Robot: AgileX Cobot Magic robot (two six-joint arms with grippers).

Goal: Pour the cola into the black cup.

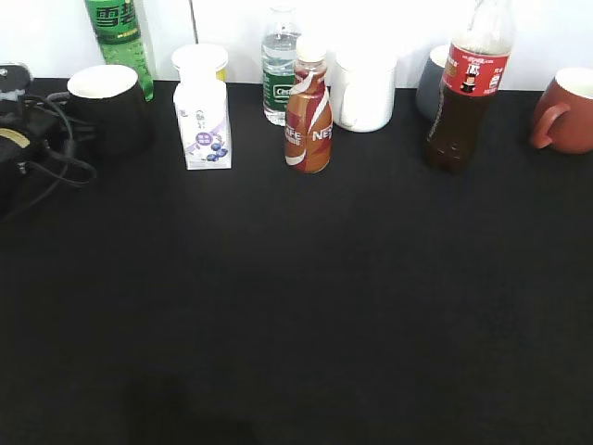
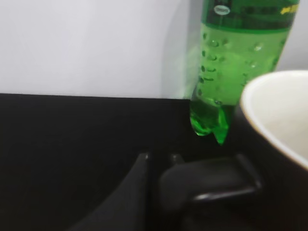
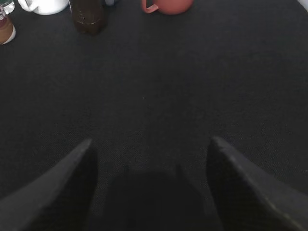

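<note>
Black cup (image 1: 109,102) sits at 10 o'clock, cola (image 1: 466,93) at 2, coffee bottle (image 1: 309,116) between; right gripper (image 3: 151,149) spread wide, left gripper (image 2: 192,178) closed on the black cup's handle.

A black cloth-covered table (image 1: 306,315) carried 1 row along its far edge: black cup (image 1: 109,104); green bottle (image 1: 118,37); white carton (image 1: 202,123); coffee bottle (image 1: 309,111); white mug (image 1: 364,91); cola (image 1: 469,88); red-brown mug (image 1: 567,111).
</note>
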